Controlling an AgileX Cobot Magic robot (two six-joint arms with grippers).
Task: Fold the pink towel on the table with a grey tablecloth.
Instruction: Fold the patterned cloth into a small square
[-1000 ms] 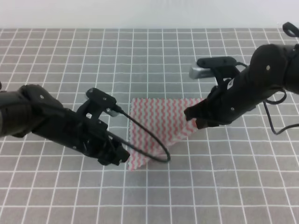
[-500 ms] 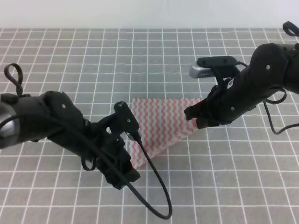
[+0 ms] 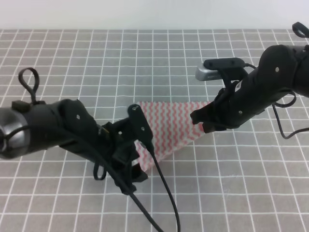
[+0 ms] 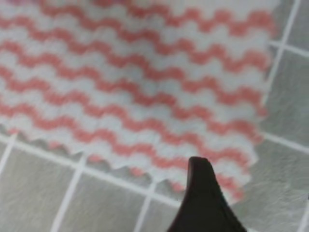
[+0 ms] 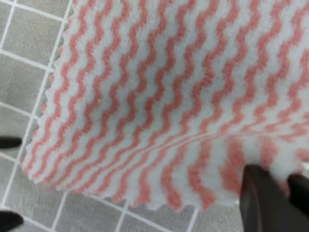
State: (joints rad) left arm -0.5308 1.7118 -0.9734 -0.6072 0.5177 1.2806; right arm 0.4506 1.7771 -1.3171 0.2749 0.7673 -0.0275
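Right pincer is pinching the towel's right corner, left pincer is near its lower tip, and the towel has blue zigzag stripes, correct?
Not blue: the right wrist view shows the pink towel has pink-red and white zigzag stripes. The rest holds: the right pincer pinches its right corner, and the left pincer is near its lower tip on the grey gridded tablecloth.

Two matte black arms (image 3: 72,133), looping black cables (image 3: 154,193), silver-grey wrist camera (image 3: 206,73).
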